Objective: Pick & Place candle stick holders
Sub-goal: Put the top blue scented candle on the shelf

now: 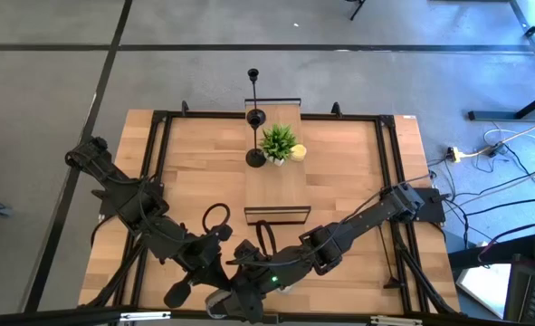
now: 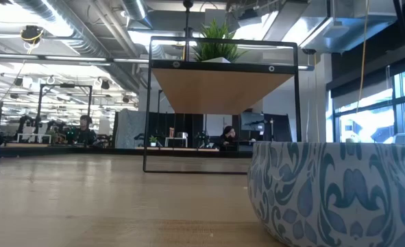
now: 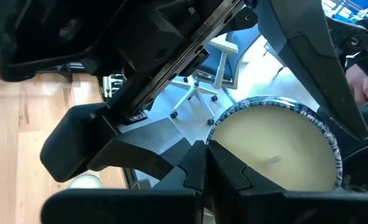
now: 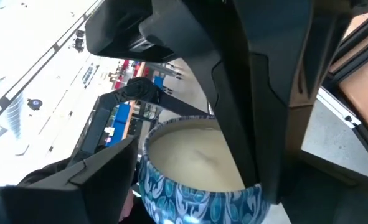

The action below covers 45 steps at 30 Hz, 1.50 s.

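Observation:
Two black candle stick holders stand on the raised wooden shelf (image 1: 272,186) at the table's far middle. One base (image 1: 255,158) sits beside the green plant (image 1: 278,140), the other holder (image 1: 254,95) at the shelf's far end. Both arms meet over the table's near edge. My left gripper is shut on a blue-and-white patterned candle jar (image 3: 274,149) with pale wax. My right gripper (image 3: 205,163) is open and points at that jar from close by. My left gripper pinches the jar between its two fingers, one on each side of the patterned wall (image 4: 184,199). One finger (image 4: 246,124) is inside the jar's rim, and the other finger (image 4: 103,168) is just outside it. The jar looks tilted and lifted, its wax facing my left wrist camera.
In the low view a jar (image 2: 332,192) of the same pattern fills the near right of the table top; whether it is the held one I cannot tell. A yellow candle (image 1: 298,151) lies by the plant. A black cable loop on my left arm shows left of the shelf's near frame.

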### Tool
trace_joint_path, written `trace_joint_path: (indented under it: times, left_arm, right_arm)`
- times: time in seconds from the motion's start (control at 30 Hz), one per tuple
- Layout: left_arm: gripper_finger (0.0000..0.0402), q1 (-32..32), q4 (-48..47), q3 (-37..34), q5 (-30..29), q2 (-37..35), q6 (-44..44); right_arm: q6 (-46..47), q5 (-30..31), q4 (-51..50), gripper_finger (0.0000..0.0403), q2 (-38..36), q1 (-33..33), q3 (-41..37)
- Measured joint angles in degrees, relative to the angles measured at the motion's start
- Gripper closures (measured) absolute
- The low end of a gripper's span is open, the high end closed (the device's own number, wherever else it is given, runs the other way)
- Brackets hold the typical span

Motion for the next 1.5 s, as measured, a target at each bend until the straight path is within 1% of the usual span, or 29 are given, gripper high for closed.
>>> trace_joint_path:
  times: [0.2, 0.63, 0.8, 1.3, 1.4, 1.5]
  left_arm:
    - [0.04, 0.0, 0.1, 0.0, -0.7, 0.0, 0.1]
    - [0.04, 0.3, -0.1, 0.0, -1.1, 0.0, 1.1]
    - [0.04, 0.4, -0.1, 0.0, -1.1, 0.0, 1.5]
    - [0.04, 0.4, -0.1, 0.0, -2.4, 0.0, 1.7]
    - [0.04, 0.4, -0.1, 0.0, -2.7, 0.0, 1.7]
    - [0.04, 0.4, -0.1, 0.0, -2.8, -0.1, 1.8]
  right_arm:
    - [0.6, -0.2, 0.0, 0.0052, 0.0, 0.2, 0.0]
    - [2.5, -0.2, -0.2, 0.0052, 0.0, 0.2, 0.0]
    - [4.9, 0.0, -0.1, 0.0052, 0.0, 0.2, 0.0]
    - [6.4, 0.7, -0.3, 0.0052, 0.0, 0.2, 0.0]
    - [6.6, 1.1, -0.4, 0.0057, 0.0, 0.2, 0.0]
    - [7.1, 1.2, -0.6, 0.0072, 0.0, 0.2, 0.0]
